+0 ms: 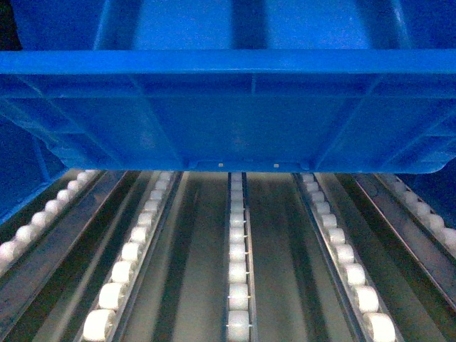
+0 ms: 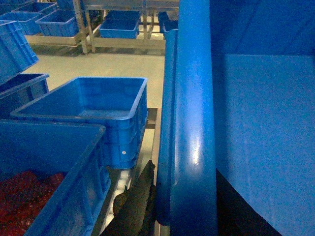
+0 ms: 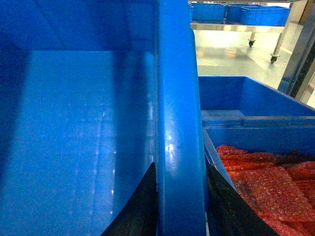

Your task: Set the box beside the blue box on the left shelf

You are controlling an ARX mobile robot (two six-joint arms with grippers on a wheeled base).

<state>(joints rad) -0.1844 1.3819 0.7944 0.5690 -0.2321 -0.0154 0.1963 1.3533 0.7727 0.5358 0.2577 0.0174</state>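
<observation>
Two dark fingers (image 3: 142,206) astride the thick rolled rim, right gripper (image 3: 179,206) pinching the wall of the box (image 3: 74,137), one finger inside, the other outside. Over on the left wrist view, one dark finger (image 2: 138,201) pressed against the outer face of the opposite rim; left gripper (image 2: 162,211) apparently clamped on that rim too, inner finger visible inside the blue edge. Box carried between both arms, smooth bare floor showing inside, no contents visible. From the head view, ribbed underside and front wall filling the top half of the picture, raised above the left shelf (image 1: 178,271), tracks of white roller wheels (image 1: 239,274) running straight out beneath it, bottom edge apart from the rollers nearest the camera. Just beside the held rim on the right, a blue bin of red material (image 3: 266,182), and past it another blue bin (image 3: 246,96). On the left side, a blue crate (image 2: 93,118) sitting on a metal frame near the held rim, one more bin with red contents (image 2: 29,196) in the near corner. Far back, more blue crates (image 2: 118,24) on low racks across a pale floor
</observation>
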